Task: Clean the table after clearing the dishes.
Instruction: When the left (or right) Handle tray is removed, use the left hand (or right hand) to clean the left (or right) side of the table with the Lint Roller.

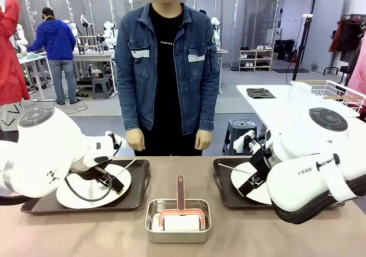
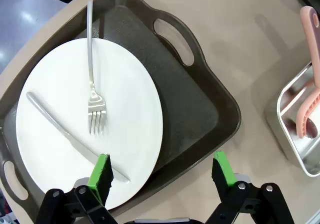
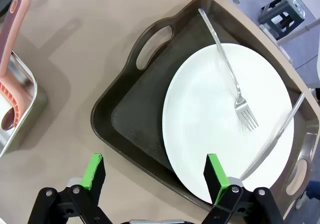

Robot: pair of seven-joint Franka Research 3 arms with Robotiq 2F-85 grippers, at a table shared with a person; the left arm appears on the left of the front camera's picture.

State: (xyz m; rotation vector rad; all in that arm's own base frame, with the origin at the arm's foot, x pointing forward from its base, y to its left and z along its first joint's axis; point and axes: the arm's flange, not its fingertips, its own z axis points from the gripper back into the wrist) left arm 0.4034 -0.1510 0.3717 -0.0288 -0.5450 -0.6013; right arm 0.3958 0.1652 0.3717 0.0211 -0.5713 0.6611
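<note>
**Desk:** What's on the table?

**Photographer:** Two dark brown handled trays sit toward its far side, one either side of centre. The left tray carries a round white plate, the left plate, with a steel fork and knife lying on it at an angle to each other. The right tray carries the right plate, likewise with a fork and a knife on it.

**Desk:** And between the trays?

**Photographer:** A small rectangular steel pan sits nearer the robot's side. It holds a white roller with a pink handle pointing toward the person, who stands at the far edge in a denim jacket.

**Desk:** Where are the grippers?

**Photographer:** The left gripper hangs over its tray's edge with its green-padded fingers spread wide. One pad is above the plate's rim beside the knife's tip, the other above bare tabletop just off the tray. The right gripper is spread just as wide. One of its pads is over its plate's edge, the other over the tabletop just outside its tray. Neither grips anything.
</note>
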